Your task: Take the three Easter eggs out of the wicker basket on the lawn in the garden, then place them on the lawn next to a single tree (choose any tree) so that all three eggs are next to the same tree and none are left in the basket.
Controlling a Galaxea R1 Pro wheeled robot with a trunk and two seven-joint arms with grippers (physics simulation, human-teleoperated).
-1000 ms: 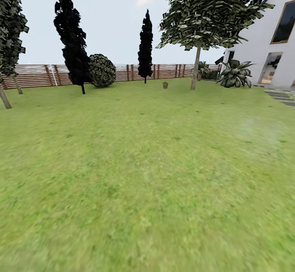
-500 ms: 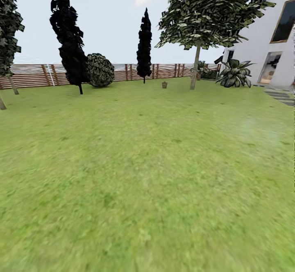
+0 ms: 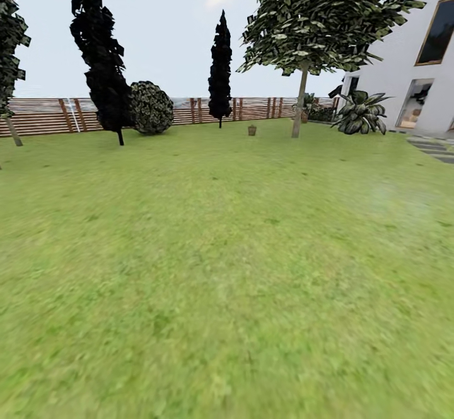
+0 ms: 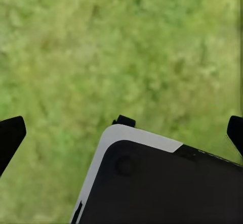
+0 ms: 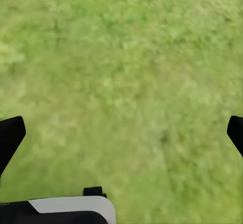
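Green lawn [image 3: 227, 267] is seen stretching to a slatted fence [image 3: 38, 116]. Far off, just beside the pale-trunked tree [image 3: 299, 100], the wicker basket [image 3: 252, 130] stands upright; its contents cannot be made out. Both grippers' jaws are spread wide over grass.

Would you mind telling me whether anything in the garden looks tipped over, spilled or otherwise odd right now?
Nothing stands out. The wicker basket stands upright far off on the lawn, left of the tree and too small to show its contents. Both wrist views show open fingers over plain grass.

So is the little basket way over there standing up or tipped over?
Standing up, it seems: the wicker basket looks taller than wide on the lawn. It's too far to see eggs.
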